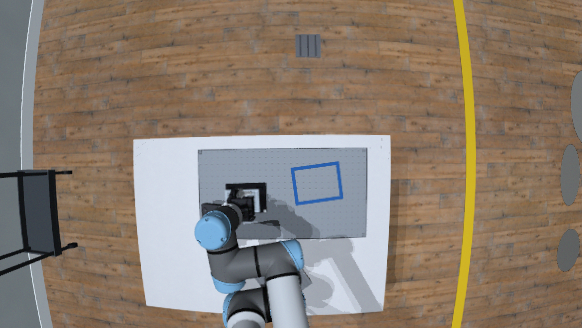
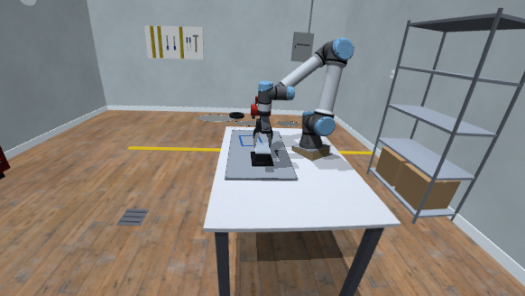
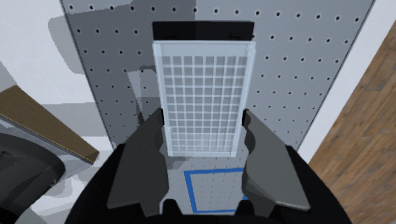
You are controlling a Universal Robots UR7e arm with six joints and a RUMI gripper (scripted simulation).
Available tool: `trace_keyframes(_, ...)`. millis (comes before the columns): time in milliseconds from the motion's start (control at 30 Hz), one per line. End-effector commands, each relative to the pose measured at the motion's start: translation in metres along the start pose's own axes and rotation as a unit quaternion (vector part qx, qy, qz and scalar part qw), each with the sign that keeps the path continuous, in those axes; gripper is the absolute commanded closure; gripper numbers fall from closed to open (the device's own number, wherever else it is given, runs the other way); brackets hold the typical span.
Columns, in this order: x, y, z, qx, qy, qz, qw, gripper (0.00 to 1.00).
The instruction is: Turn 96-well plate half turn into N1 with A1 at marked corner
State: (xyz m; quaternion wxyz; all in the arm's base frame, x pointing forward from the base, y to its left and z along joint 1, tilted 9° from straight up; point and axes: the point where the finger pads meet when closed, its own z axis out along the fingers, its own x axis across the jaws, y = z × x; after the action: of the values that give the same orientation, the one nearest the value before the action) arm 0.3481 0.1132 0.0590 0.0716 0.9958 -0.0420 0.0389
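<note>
The clear 96-well plate [image 3: 202, 100] [image 2: 261, 147] [image 1: 257, 199] is between my gripper's fingers, gripped on its long sides. It hangs a little above the black plate nest N1 [image 3: 202, 30] [image 2: 262, 161] [image 1: 230, 186], which lies below and slightly ahead of it on the grey perforated board [image 3: 300, 75] [image 2: 244, 171] [image 1: 350, 220]. My gripper [image 3: 202, 109] [image 2: 262, 138] [image 1: 246, 201] points straight down and is shut on the plate. I cannot tell which corner of the plate is cut off. In the overhead view the wrist hides most of the plate.
A blue outlined rectangle [image 1: 317, 164] [image 2: 245, 144] [image 3: 189, 190] is marked on the board to one side of the nest. The board lies on a white table [image 1: 165, 225] [image 2: 293, 203]. A metal shelf rack [image 2: 451, 122] with cardboard boxes [image 2: 424, 180] stands beside the table.
</note>
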Motion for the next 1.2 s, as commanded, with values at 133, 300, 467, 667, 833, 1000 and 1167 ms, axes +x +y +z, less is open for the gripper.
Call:
trace_keyframes(133, 0.000, 0.000, -0.014, 0.000, 0.000, 0.000, 1.000, 1.00)
trace_keyframes(300, 0.000, 0.000, -0.018, 0.000, 0.000, 0.000, 1.000, 1.00)
trace_keyframes(467, 0.000, 0.000, -0.018, 0.000, 0.000, 0.000, 1.000, 1.00)
trace_keyframes(667, 0.000, 0.000, -0.018, 0.000, 0.000, 0.000, 1.000, 1.00)
trace_keyframes(833, 0.000, 0.000, -0.018, 0.000, 0.000, 0.000, 1.000, 1.00)
trace_keyframes(1000, 0.001, 0.007, -0.018, 0.000, 0.000, 0.033, 0.999, 1.00)
trace_keyframes(1167, 0.004, 0.023, -0.017, 0.000, 0.000, 0.094, 0.996, 1.00)
